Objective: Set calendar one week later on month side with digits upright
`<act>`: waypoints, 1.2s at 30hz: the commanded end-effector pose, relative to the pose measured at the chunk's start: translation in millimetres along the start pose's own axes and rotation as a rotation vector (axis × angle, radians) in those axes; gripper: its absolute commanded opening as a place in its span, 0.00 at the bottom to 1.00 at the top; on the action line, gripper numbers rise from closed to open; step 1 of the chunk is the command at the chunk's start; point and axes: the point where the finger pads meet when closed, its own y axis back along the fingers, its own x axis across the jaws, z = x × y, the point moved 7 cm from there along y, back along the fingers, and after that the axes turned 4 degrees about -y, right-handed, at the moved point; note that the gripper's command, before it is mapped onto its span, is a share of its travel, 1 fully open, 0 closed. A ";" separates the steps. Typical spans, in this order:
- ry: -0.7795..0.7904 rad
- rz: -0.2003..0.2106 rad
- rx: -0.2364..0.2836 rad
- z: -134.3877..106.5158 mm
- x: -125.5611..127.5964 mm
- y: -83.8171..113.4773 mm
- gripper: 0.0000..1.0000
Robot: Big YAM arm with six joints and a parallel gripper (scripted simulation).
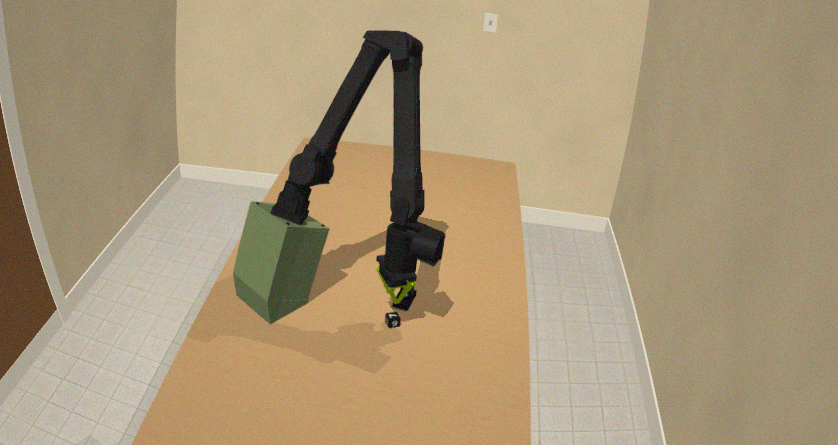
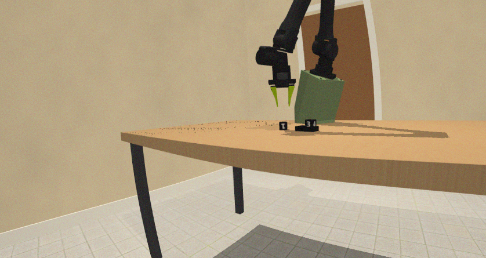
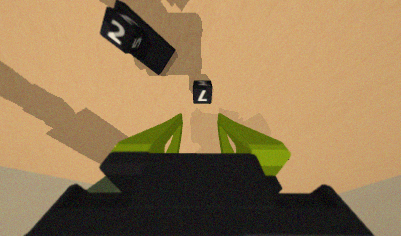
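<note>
My gripper (image 1: 397,301) (image 2: 283,105) (image 3: 200,117) is part open and empty, pointing down well above the table. Below its fingers a loose black cube (image 1: 392,320) (image 2: 282,125) (image 3: 202,92) stands flat on the table, outside the tray. Its upper face shows a 7, upside down in the wrist view; the exterior camera sees a 1-like mark on a side. The black tray (image 2: 300,129) (image 3: 158,56) lies close by. The other cube (image 2: 309,123) (image 3: 117,32) is at the tray, with a 2, a 5 and a 3 visible. In the top view my fingers mostly hide the tray. The month's name is not readable.
The green base block (image 1: 281,260) (image 2: 319,100) carrying the arm stands on the wooden table (image 1: 457,371) (image 2: 391,147), to the left in the top view. The arm's shadows fall across the table around the tray and the loose cube.
</note>
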 end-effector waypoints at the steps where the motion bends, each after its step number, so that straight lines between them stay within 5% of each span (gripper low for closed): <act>1: -0.009 -0.041 -0.041 11.6 -14.2 13.5 0.44; 27: -0.007 -0.050 -0.050 13.2 -15.9 11.9 0.44; 36: 0.006 -0.021 -0.023 12.2 -8.2 -6.9 0.44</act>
